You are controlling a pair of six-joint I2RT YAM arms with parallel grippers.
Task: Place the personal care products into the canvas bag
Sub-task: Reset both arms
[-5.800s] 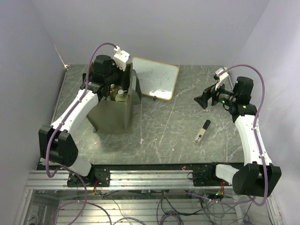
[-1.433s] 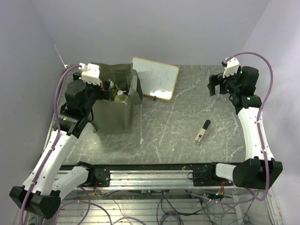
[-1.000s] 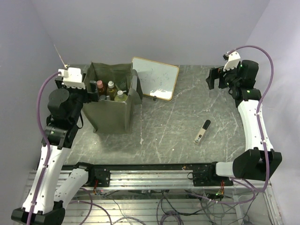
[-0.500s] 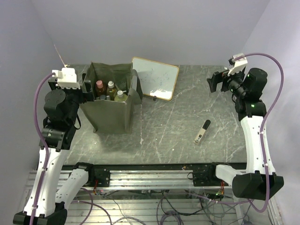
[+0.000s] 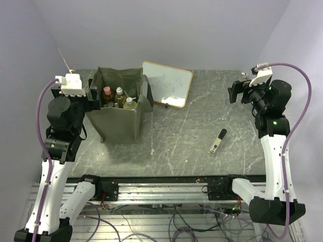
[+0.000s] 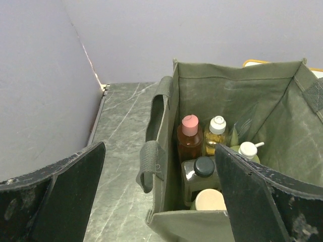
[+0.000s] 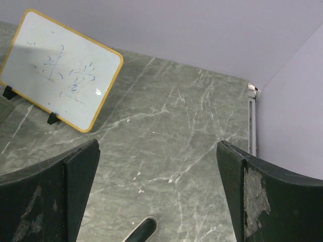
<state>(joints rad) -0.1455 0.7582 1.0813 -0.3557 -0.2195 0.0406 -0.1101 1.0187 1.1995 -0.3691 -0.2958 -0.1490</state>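
Note:
The olive canvas bag (image 5: 118, 121) stands open at the back left of the table. Several personal care products stand upright inside it: an amber bottle with a pink cap (image 6: 190, 136), an amber one with a white cap (image 6: 217, 132), a green one with a white pump (image 6: 247, 150), a clear one with a black cap (image 6: 203, 170) and a cream-capped one (image 6: 209, 200). My left gripper (image 5: 92, 94) hangs open and empty above the bag's left rim (image 6: 162, 108). Over the table's right side, my right gripper (image 5: 235, 92) is raised, open and empty.
A wood-framed whiteboard (image 5: 167, 84) leans just right of the bag. A slim object, black at one end and pale at the other (image 5: 218, 140), lies flat on the marble table (image 5: 181, 136); its black end (image 7: 144, 231) shows below my right gripper (image 7: 159, 196). Walls close in on both sides.
My left gripper has come up out of the bag and drawn back to its left side. The right arm has lifted and pulled back toward the right wall. The left gripper has opened; the right stayed open.

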